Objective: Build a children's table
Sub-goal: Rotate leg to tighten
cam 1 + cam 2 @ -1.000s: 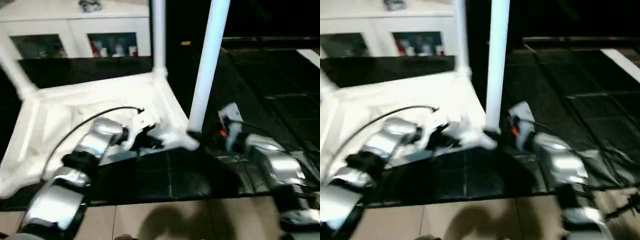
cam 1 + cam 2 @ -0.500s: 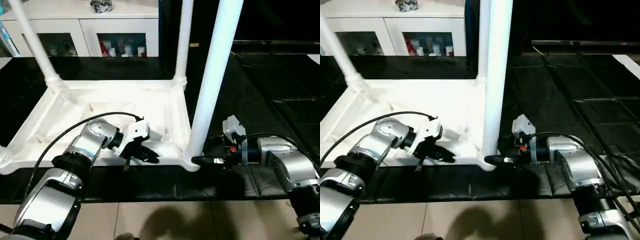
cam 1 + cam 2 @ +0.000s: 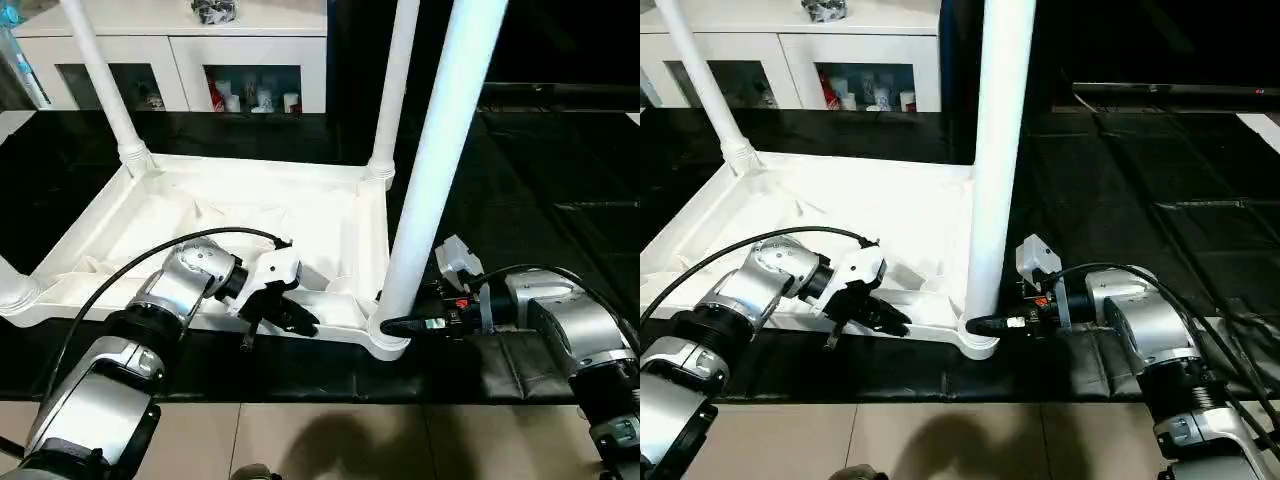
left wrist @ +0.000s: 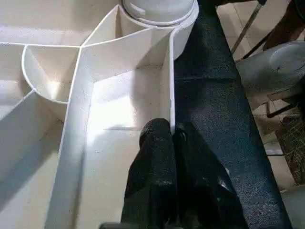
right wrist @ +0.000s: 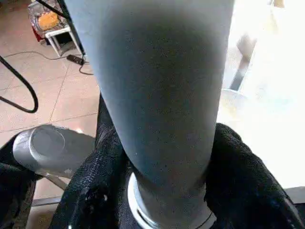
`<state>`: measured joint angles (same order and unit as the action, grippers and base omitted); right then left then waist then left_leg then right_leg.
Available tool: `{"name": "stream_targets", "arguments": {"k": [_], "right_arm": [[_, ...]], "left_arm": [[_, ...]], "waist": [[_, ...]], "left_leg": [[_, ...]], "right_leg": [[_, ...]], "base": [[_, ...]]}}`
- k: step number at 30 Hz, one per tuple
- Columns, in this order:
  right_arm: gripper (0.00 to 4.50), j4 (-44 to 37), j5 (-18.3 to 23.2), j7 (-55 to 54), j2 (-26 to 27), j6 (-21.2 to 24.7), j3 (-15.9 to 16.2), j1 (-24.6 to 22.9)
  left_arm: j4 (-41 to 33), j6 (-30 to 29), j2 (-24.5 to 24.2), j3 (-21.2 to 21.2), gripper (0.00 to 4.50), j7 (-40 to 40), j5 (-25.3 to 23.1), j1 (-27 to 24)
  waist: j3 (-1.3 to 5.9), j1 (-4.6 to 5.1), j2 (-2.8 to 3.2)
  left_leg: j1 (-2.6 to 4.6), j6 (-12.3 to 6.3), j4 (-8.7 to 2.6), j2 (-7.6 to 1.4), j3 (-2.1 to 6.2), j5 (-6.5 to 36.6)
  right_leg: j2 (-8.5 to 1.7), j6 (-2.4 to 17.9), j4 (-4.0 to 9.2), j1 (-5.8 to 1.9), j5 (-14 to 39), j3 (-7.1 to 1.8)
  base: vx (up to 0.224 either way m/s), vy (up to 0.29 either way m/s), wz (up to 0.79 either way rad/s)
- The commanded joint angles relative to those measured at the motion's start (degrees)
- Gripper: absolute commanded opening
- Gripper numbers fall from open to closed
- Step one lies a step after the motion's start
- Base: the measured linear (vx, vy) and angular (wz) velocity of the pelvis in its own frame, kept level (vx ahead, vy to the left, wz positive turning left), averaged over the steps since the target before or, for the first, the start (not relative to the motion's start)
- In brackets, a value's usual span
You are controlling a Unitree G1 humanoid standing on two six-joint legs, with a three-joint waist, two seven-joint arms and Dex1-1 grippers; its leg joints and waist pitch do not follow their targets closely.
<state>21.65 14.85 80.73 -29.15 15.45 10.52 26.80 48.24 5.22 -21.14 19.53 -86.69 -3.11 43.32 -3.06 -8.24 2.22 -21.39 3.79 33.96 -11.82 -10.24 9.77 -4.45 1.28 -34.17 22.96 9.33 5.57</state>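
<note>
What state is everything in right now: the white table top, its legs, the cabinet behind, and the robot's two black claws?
White plastic rectangular tabletop: upside down on the black mat, ribbed underside up.
Near right white tapered tube leg: upright in its corner socket.
Two far white legs: standing in their sockets.
Left gripper: fingers shut on the tabletop's near rim.
Right gripper: fingers either side of the near leg's base.
White glass-door cabinet: doors closed.

Both head views are sharp and evenly lit from above. The white ribbed plastic children's table [image 3: 250, 215] glares at centre left against the dark black table mat [image 3: 560, 180]. A soft shadow falls on the beige floor tiles [image 3: 330, 440] at bottom centre. In the right wrist view, the long white tapered tube leg [image 5: 157, 90] looms grey and shaded, with washed-out brightness at upper right.
</note>
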Motion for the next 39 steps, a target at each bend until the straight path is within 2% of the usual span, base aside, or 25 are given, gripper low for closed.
{"name": "stream_targets", "arguments": {"k": [1,4,8,9,11,12,14,15,16,17,18,19,20,21,23,25,28,29,30,31,32,33,34,37,39], "right_arm": [[2.04,0.25,0.65,2.95,-0.25,0.19,1.00,0.22],[2.02,-0.55,1.08,3.15,-0.30,0.54,1.08,-0.46],[2.01,-2.31,2.09,1.56,0.43,1.82,0.44,-1.49],[2.01,-4.95,2.93,-1.65,1.69,4.35,-0.22,-2.95],[2.01,-6.71,2.03,-10.89,5.29,8.37,-1.43,-4.17],[2.00,-6.71,2.03,-10.89,5.29,8.37,-1.43,-4.17],[2.00,-7.46,1.28,-17.51,8.70,10.01,-2.44,-4.70],[2.00,-7.12,0.00,-21.61,10.65,10.50,-2.67,-4.51],[2.00,-7.03,-0.31,-22.55,11.09,10.60,-2.72,-4.46],[2.00,-6.85,-0.92,-24.42,11.97,10.81,-2.81,-4.36],[2.00,-4.80,-3.58,-33.08,16.17,12.39,-3.50,-2.99],[2.00,-4.80,-3.58,-33.08,16.17,12.39,-3.50,-2.99],[2.00,-4.51,-4.27,-35.96,17.53,13.21,-3.83,-2.64],[2.00,-3.72,-4.93,-39.23,19.28,13.92,-4.20,-1.87],[1.99,-1.67,-6.33,-45.54,22.34,14.51,-4.87,-0.04],[1.98,-0.70,-6.73,-47.67,23.58,14.62,-5.07,0.86],[1.98,2.96,-7.55,-54.83,28.12,14.24,-6.38,4.34],[1.97,3.37,-7.74,-55.76,28.65,14.11,-6.53,4.74],[1.97,3.66,-7.84,-56.04,28.98,14.26,-6.46,5.03],[1.97,3.83,-8.58,-55.96,29.16,13.88,-6.03,5.20],[1.97,3.92,-9.21,-55.32,29.08,13.00,-5.44,5.25],[1.97,3.92,-9.21,-55.32,29.08,13.00,-5.44,5.25],[2.51,3.83,-9.21,-54.72,29.17,12.02,-5.38,5.11],[2.64,3.57,-8.93,-53.99,29.17,10.47,-5.55,4.86],[2.98,2.75,-7.89,-52.01,28.62,7.87,-6.10,4.15]], "left_arm": [[-0.95,0.67,-0.11,0.88,0.00,-1.41,-0.49,0.99],[-0.84,0.31,-0.02,0.62,0.00,-0.78,-0.34,0.90],[-0.94,-0.44,0.25,-0.08,0.00,0.14,0.18,0.76],[-1.23,-1.98,0.68,-1.10,0.00,1.27,1.03,0.76],[-1.86,-5.18,1.50,-2.56,0.00,3.92,1.95,0.96],[-1.86,-5.18,1.50,-2.56,0.00,3.92,1.95,0.96],[-1.78,-7.84,2.36,-3.38,0.00,6.85,1.95,1.37],[-1.56,-9.22,3.12,-3.91,0.00,8.99,1.95,1.68],[-1.51,-9.53,3.30,-4.03,0.00,9.49,1.95,1.76],[-1.40,-10.13,3.65,-4.28,0.00,10.48,1.95,1.90],[-1.14,-12.70,5.35,-5.14,0.00,15.89,1.43,2.57],[-1.14,-12.70,5.35,-5.14,0.00,15.89,1.43,2.57],[-1.25,-13.92,5.91,-5.43,0.00,17.54,1.32,2.73],[-1.18,-15.06,6.64,-5.93,0.00,20.12,1.11,3.10],[-0.82,-17.82,8.14,-7.24,0.00,24.98,1.16,4.06],[-0.61,-18.72,8.79,-7.87,0.00,27.04,1.27,4.53],[-0.41,-21.76,11.21,-10.58,0.00,34.70,2.00,6.16],[-0.49,-22.19,11.55,-10.91,0.00,35.64,2.06,6.32],[-0.87,-22.48,11.80,-11.02,0.00,36.01,2.07,6.28],[-1.38,-22.75,12.00,-11.12,0.00,36.29,2.04,6.13],[-1.75,-22.78,12.15,-11.23,0.00,36.45,2.06,6.00],[-1.75,-22.78,12.15,-11.23,0.00,36.45,2.06,6.00],[-2.38,-22.84,12.17,-11.20,0.00,36.42,1.96,5.69],[-2.99,-22.43,11.94,-10.95,0.00,35.81,1.86,5.23],[-4.07,-22.10,10.87,-10.13,0.00,34.04,1.59,4.03]], "waist": [[4.48,0.40,-0.92],[4.42,0.40,-1.15],[4.39,0.36,-1.11],[4.37,0.39,-1.11],[4.33,0.44,-1.00],[4.33,0.44,-1.00],[3.96,1.01,-0.97],[3.83,1.09,-0.73],[3.79,1.38,-0.82],[3.73,2.28,-0.97],[3.63,2.85,-0.75],[3.63,2.85,-0.75],[3.68,3.62,-0.82],[3.71,4.05,-0.87],[3.79,4.70,-0.91],[3.80,4.90,-0.80],[3.96,5.12,-0.63],[4.05,5.18,-1.32],[4.14,4.92,-0.88],[4.13,4.96,-0.89],[4.22,4.88,-1.37],[4.22,4.77,-1.26],[4.20,4.66,-1.29],[4.23,4.63,-1.23],[4.19,4.63,-1.17]], "left_leg": [[0.86,-4.02,-3.39,-1.75,0.30,9.67],[0.88,-4.17,-3.40,-1.75,0.25,9.78],[0.90,-4.12,-3.42,-1.78,0.28,9.58],[0.91,-4.13,-3.46,-1.80,0.26,9.42],[0.82,-3.69,-3.61,-1.83,0.38,9.37],[0.82,-3.69,-3.61,-1.83,0.38,9.37],[0.99,-1.81,-3.82,-1.50,0.41,12.40],[1.12,-1.41,-3.91,-1.48,0.47,13.05],[1.11,-0.97,-3.99,-1.42,0.50,13.56],[1.14,-0.20,-4.10,-1.21,0.70,14.70],[1.06,0.05,-4.20,-1.21,0.75,14.84],[1.06,0.05,-4.20,-1.21,0.75,14.84],[1.04,0.62,-4.19,-1.04,0.87,15.33],[0.76,0.80,-4.22,-0.94,1.02,15.02],[1.26,0.26,-3.91,-0.72,0.79,15.11],[1.06,-0.32,-3.89,-0.68,0.75,14.26],[1.12,-0.54,-3.89,-0.86,0.70,13.39],[1.04,-0.63,-3.88,-0.91,0.63,12.96],[1.07,-0.84,-3.89,-0.96,0.68,11.80],[0.90,-1.23,-3.86,-0.95,0.57,11.09],[0.81,-1.75,-3.80,-0.87,0.45,10.33],[0.84,-1.99,-3.78,-0.87,0.44,10.00],[0.74,-2.39,-3.75,-0.84,0.41,9.38],[0.65,-2.82,-3.77,-0.91,0.44,8.72],[0.67,-2.74,-3.81,-0.95,0.44,8.96]], "right_leg": [[-4.20,10.87,3.90,-3.04,15.10,-2.87],[-4.18,10.83,3.97,-2.99,15.39,-2.86],[-4.16,10.62,3.97,-2.96,15.73,-2.88],[-4.11,10.57,3.94,-2.96,15.57,-2.92],[-4.19,10.35,3.92,-2.95,15.96,-2.89],[-4.19,10.35,3.92,-2.95,15.96,-2.89],[-4.25,8.55,4.65,-2.80,22.09,-2.78],[-4.24,8.25,4.81,-2.66,23.32,-2.76],[-4.25,7.89,4.90,-2.63,24.28,-2.76],[-4.28,6.95,5.25,-2.76,26.56,-2.58],[-4.20,6.62,5.34,-2.69,26.87,-2.62],[-4.20,6.62,5.34,-2.69,26.87,-2.62],[-4.15,6.76,5.29,-2.69,27.22,-2.49],[-4.12,6.33,5.21,-3.03,27.38,-2.35],[-4.12,6.88,5.57,-2.54,26.77,-2.56],[-3.97,7.23,5.48,-2.67,25.23,-2.59],[-3.87,8.53,5.10,-2.64,21.57,-2.75],[-3.85,8.89,4.93,-2.73,20.51,-2.78],[-3.91,9.56,4.60,-2.83,18.37,-2.87],[-3.84,10.05,4.44,-2.95,16.14,-2.96],[-3.86,10.34,4.32,-3.16,14.50,-2.99],[-3.97,10.41,4.24,-3.18,14.30,-3.01],[-4.05,10.31,4.26,-3.27,14.16,-3.05],[-4.06,10.36,4.17,-3.30,13.67,-3.01],[-4.08,10.29,4.22,-3.31,14.04,-3.00]], "base": [[0.000,0.000,0.00],[0.000,0.000,0.00],[0.000,0.000,0.00],[0.000,0.000,0.00],[0.000,0.000,0.00],[0.000,0.000,0.00],[0.000,0.000,0.00],[0.000,0.000,0.00],[0.000,0.000,0.00],[0.000,0.000,0.00],[0.000,0.000,0.00],[0.000,0.000,0.00],[0.000,0.000,0.00],[0.000,0.000,0.00],[0.000,0.000,0.00],[0.000,0.000,0.00],[0.000,0.000,0.00],[0.000,0.000,0.00],[0.000,0.000,0.00],[0.000,0.000,0.00],[0.000,0.000,0.00],[0.000,0.000,0.00],[0.000,0.000,0.00],[0.000,0.000,0.00],[0.000,0.000,0.00]]}}
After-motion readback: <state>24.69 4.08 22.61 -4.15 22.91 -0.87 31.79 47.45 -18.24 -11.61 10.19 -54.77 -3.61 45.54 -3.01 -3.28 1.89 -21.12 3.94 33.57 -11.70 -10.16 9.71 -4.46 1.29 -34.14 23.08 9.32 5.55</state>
